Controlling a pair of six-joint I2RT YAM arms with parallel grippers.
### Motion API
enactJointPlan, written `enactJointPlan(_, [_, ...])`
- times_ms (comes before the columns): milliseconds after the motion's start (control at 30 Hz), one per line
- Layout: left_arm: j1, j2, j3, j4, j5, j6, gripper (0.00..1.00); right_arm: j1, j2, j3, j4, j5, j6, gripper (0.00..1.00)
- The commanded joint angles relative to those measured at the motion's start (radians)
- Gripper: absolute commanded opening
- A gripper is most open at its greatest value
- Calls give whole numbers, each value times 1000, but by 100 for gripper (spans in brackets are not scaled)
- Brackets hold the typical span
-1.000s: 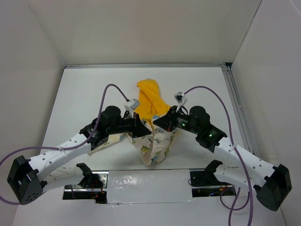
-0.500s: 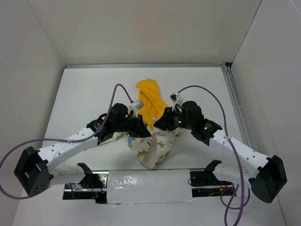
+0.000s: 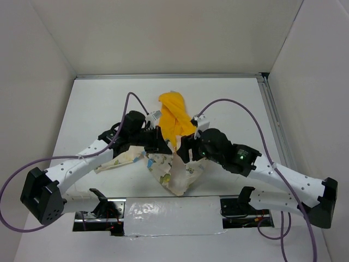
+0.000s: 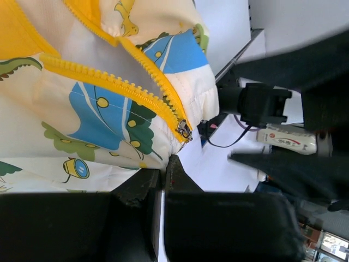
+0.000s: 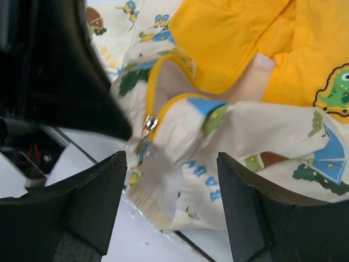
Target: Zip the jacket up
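Observation:
The jacket [image 3: 175, 166] lies bunched between the two arms, cream with cartoon prints, its yellow hood [image 3: 173, 115] toward the back. My left gripper [image 3: 157, 146] is shut on the cream fabric at the jacket's lower edge [image 4: 158, 153], just below the metal zipper slider [image 4: 183, 130] at the bottom of the yellow zipper. My right gripper [image 3: 185, 152] stands open; its fingers [image 5: 98, 202] are wide apart, and the jacket [image 5: 218, 147] lies beyond them untouched. The zipper slider [image 5: 148, 125] shows at the left of the gap. The front hangs partly unzipped.
One sleeve [image 3: 115, 160] spreads on the white table under the left arm. A shiny taped strip [image 3: 163, 210] runs along the near edge between the arm bases. White walls enclose the sides, and a metal rail [image 3: 272, 117] runs along the right.
My right gripper has opened and let go of the jacket, and its arm has come down a little. The jacket's lower part has sagged down. The left gripper stays shut on the fabric.

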Motion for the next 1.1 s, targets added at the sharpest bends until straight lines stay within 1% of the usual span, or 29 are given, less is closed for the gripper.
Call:
enactJointPlan(0, [19, 21, 87, -24, 63, -27, 0, 128, -33, 58, -128, 285, -129, 80])
enactJointPlan(33, [25, 27, 95, -44, 79, -30, 0, 205, -33, 60, -137, 328, -152, 81])
enactJointPlan(67, [31, 38, 105, -48, 91, -29, 0, 236, -23, 64, -153, 408, -186, 84])
enactJointPlan(100, [32, 44, 107, -51, 103, -30, 0, 272, -17, 64, -159, 454, -201, 85])
enactJointPlan(133, [34, 47, 107, -51, 122, -30, 0, 337, -7, 61, -162, 496, -221, 86])
enactJointPlan(167, [34, 47, 104, -48, 126, -32, 0, 362, 5, 60, -162, 590, -234, 86])
enactJointPlan(233, [37, 46, 96, -43, 134, -41, 0, 389, 55, 66, -154, 614, -252, 85])
enactJointPlan(333, [40, 37, 92, -45, 139, -44, 0, 423, 111, 55, -89, 668, -287, 82])
enactJointPlan(367, [42, 35, 92, -46, 140, -46, 0, 452, 120, 51, -43, 691, -310, 81])
enactJointPlan(533, [46, 29, 102, -60, 140, -36, 0, 480, 175, 47, 51, 752, -393, 80])
enactJointPlan(700, [51, 27, 101, -61, 145, -35, 0, 514, 241, 75, 74, 775, -435, 78])
enactJointPlan(733, [52, 29, 96, -58, 149, -35, 0, 517, 247, 78, 83, 777, -435, 76])
enactJointPlan(800, [52, 26, 90, -49, 160, -36, 0, 515, 266, 75, 102, 798, -436, 74])
enactJointPlan(833, [54, 24, 89, -49, 160, -36, 0, 515, 266, 72, 120, 806, -468, 69])
enactJointPlan(867, [54, 26, 89, -49, 162, -36, 0, 514, 264, 69, 131, 815, -470, 67])
enactJointPlan(900, [54, 29, 90, -52, 159, -32, 0, 514, 261, 67, 133, 809, -470, 62])
enactJointPlan(967, [54, 35, 93, -60, 159, -24, 0, 514, 229, 58, 158, 798, -478, 57])
enactJointPlan(1067, [54, 37, 87, -57, 165, -23, 0, 514, 208, 41, 192, 771, -493, 54])
